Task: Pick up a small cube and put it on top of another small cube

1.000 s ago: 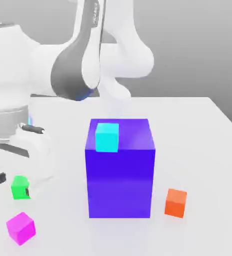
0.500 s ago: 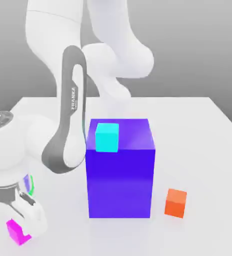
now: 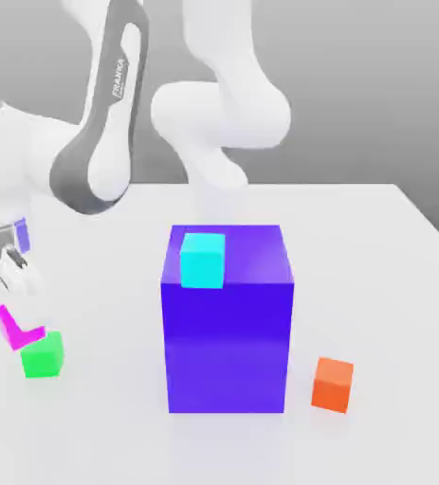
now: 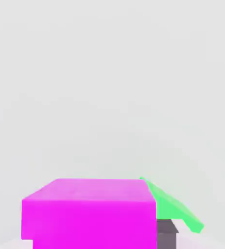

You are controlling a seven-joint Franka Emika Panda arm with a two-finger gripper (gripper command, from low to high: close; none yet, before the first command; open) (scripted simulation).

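My gripper (image 3: pixel 22 311) hangs at the exterior view's left, shut on the small magenta-pink cube (image 3: pixel 12 332). White fingers cover part of that cube. It is held just above and slightly to the left of the small green cube (image 3: pixel 41 356), which rests on the white table (image 3: pixel 384 275). Whether the two cubes touch I cannot tell. In the hand view the magenta-pink cube (image 4: pixel 87 214) looms close, with a dark finger pad (image 4: pixel 166 234) against its side and the green cube (image 4: pixel 177 211) just beyond it.
A big blue-purple block (image 3: pixel 228 332) stands mid-table with a cyan small cube (image 3: pixel 203 260) on its top front edge. An orange small cube (image 3: pixel 333 384) lies to the block's right. The arm's links rise behind the block.
The gripper came down on the magenta-pink cube near the table's front, closed on it, and has lifted it back to just over the green cube. The arm's upper links swung upward.
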